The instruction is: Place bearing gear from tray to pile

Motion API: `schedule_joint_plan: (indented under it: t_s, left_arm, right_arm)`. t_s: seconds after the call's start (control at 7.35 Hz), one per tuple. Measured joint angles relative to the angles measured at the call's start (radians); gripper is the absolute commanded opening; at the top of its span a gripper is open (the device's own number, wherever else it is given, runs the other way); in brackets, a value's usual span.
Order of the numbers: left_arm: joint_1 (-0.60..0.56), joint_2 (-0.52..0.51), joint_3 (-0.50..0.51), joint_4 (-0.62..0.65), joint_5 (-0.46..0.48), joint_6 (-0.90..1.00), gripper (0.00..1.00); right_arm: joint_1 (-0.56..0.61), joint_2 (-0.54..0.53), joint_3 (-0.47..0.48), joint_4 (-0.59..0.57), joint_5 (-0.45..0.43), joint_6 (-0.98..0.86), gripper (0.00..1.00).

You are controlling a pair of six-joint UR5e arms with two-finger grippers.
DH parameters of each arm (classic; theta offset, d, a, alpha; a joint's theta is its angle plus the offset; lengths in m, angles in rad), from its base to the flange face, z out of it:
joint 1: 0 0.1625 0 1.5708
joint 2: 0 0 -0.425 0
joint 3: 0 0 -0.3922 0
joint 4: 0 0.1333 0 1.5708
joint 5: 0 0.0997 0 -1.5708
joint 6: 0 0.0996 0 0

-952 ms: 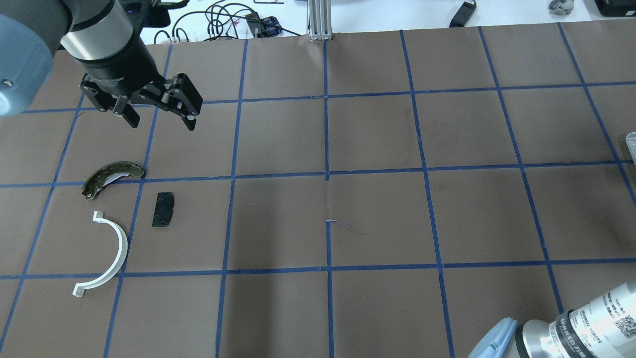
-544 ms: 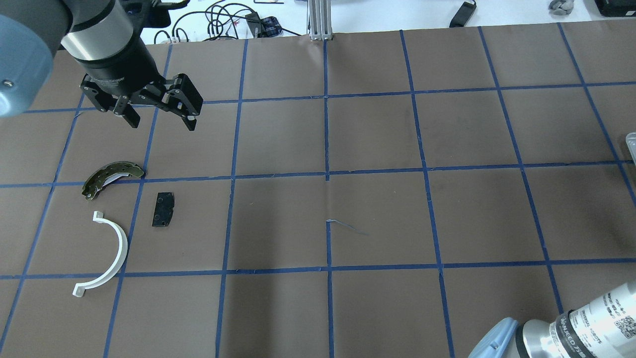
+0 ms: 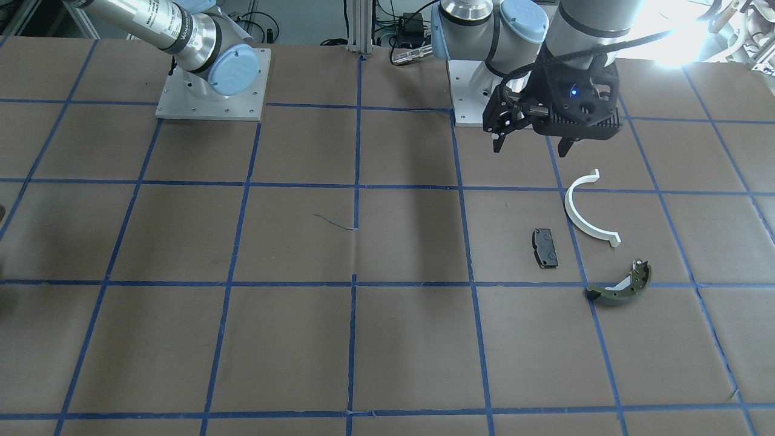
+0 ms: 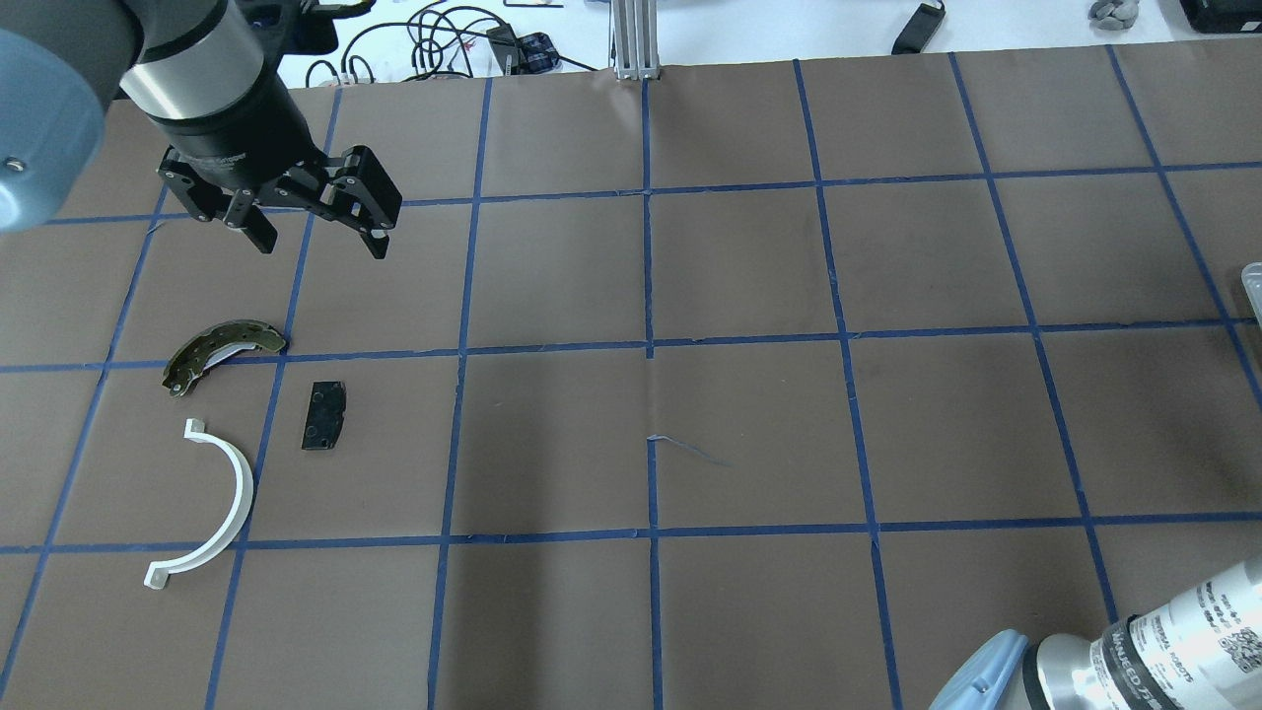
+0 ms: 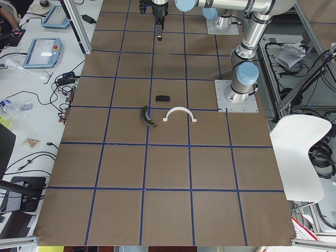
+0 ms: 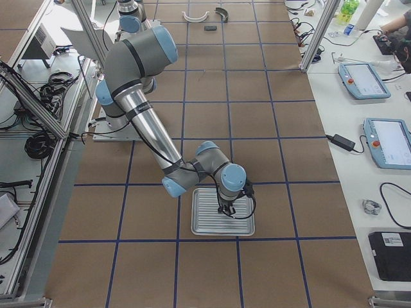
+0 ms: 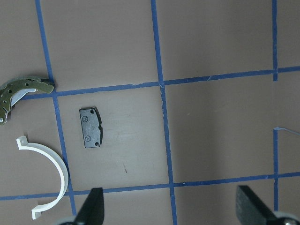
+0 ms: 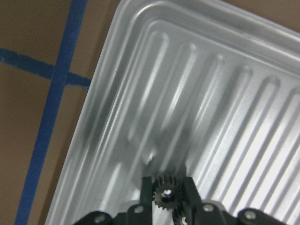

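Observation:
The bearing gear (image 8: pixel 165 193) is small, black and toothed, and it sits pinched between the fingers of my right gripper (image 8: pixel 165 185), just over the ribbed metal tray (image 8: pixel 225 108). The tray (image 6: pixel 205 221) lies on the table at my right end. The pile lies at my left: a white half-ring (image 4: pixel 212 503), a black pad (image 4: pixel 323 415) and an olive-green shoe (image 4: pixel 219 352). My left gripper (image 4: pixel 315 242) hangs open and empty above the table, beyond the pile, and its wrist view looks down on the pad (image 7: pixel 90 127).
The table is brown paper with a blue tape grid. A corner of the tray shows at the overhead view's right edge (image 4: pixel 1252 281). My right arm's elbow (image 4: pixel 1134 651) is at the near right. Cables and a metal post (image 4: pixel 636 39) lie beyond the far edge.

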Motion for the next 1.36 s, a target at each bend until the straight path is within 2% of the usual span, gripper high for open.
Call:
schedule_joint_plan:
  t_s: [0.27, 0.54, 1.09, 1.36]
  left_arm:
    - [0.000, 0.000, 0.000, 0.000, -0.001, 0.000, 1.00]
    - [0.000, 0.000, 0.000, 0.001, -0.001, 0.000, 1.00]
    - [0.000, 0.000, 0.000, 0.000, -0.002, 0.000, 1.00]
    - [0.000, 0.000, -0.001, 0.000, -0.004, 0.000, 1.00]
  right_arm:
    - [0.022, -0.069, 0.001, 0.041, 0.000, 0.065, 0.07]
    - [0.093, -0.123, 0.024, 0.078, 0.000, 0.151, 0.06]
    - [0.362, -0.271, 0.206, 0.059, -0.008, 0.558, 0.06]
    - [0.532, -0.333, 0.266, 0.056, -0.049, 0.821, 0.06]
